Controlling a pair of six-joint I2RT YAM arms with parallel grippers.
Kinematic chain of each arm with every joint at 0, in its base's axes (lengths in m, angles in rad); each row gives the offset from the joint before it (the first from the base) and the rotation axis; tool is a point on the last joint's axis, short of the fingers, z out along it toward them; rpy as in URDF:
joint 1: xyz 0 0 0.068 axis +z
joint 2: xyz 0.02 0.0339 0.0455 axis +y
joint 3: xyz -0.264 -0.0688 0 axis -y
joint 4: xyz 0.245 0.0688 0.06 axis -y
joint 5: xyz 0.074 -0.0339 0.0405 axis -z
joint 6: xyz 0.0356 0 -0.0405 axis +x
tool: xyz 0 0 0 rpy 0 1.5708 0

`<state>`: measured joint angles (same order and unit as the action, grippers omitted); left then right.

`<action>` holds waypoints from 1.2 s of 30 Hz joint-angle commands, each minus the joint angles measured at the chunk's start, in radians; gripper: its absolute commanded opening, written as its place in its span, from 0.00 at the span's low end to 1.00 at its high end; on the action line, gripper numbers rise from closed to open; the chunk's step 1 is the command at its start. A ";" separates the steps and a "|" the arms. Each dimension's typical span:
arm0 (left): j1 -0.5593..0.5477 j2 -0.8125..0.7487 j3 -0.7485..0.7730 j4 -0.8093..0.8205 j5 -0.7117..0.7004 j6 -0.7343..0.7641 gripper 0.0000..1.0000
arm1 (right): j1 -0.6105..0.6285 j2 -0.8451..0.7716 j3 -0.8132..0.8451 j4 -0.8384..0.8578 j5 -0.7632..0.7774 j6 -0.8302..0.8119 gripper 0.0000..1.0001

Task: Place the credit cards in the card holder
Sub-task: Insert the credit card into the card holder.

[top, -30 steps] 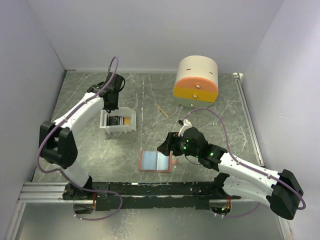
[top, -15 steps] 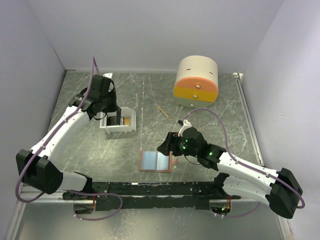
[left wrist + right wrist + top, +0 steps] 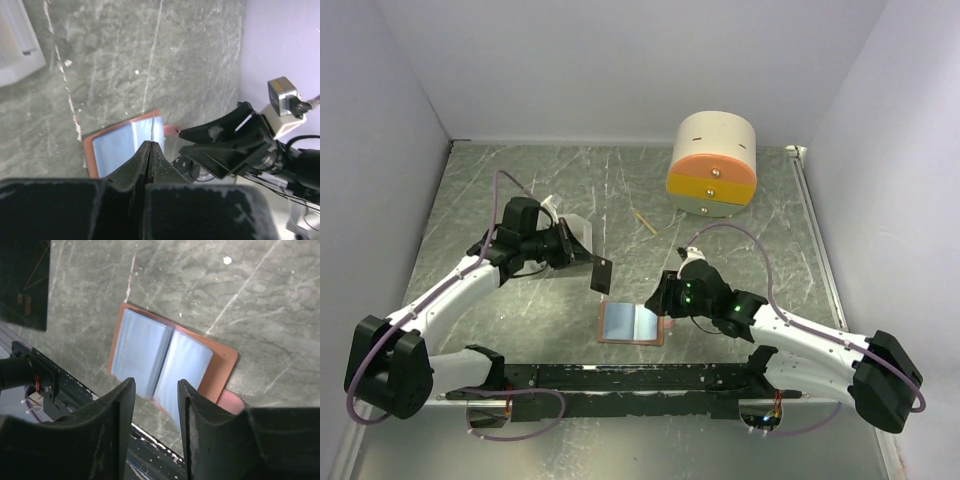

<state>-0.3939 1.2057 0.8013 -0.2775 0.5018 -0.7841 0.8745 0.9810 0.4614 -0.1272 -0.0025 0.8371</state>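
Note:
The card holder (image 3: 632,324) lies open on the table, light blue inner faces up, salmon-pink rim around them; it also shows in the right wrist view (image 3: 165,360) and the left wrist view (image 3: 120,147). My left gripper (image 3: 592,263) is shut on a black credit card (image 3: 602,275), held in the air just up-left of the holder; in the left wrist view the card (image 3: 152,126) shows edge-on as a thin line above the fingertips. The card also shows in the right wrist view (image 3: 24,282). My right gripper (image 3: 660,300) is open, empty, at the holder's right edge.
A white tray (image 3: 576,228) is partly hidden behind the left arm. A round cream, orange and yellow drawer box (image 3: 712,165) stands at the back right. A thin wooden stick (image 3: 644,222) lies in front of it. A black rail (image 3: 630,378) runs along the near edge.
My left arm has swung from the white tray down and right toward the card holder, carrying a black card. The right gripper has shifted slightly closer to the holder's right edge.

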 commanded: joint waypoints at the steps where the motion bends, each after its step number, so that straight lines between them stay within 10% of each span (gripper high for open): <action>1: -0.015 -0.040 -0.080 0.171 0.102 -0.135 0.07 | 0.003 0.027 -0.003 -0.038 0.029 -0.010 0.36; 36: -0.282 0.206 -0.310 0.491 -0.087 -0.223 0.07 | 0.003 0.223 -0.007 -0.073 0.040 -0.042 0.18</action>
<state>-0.6598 1.3720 0.5049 0.1345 0.4225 -1.0142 0.8745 1.2125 0.4679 -0.2085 0.0193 0.7952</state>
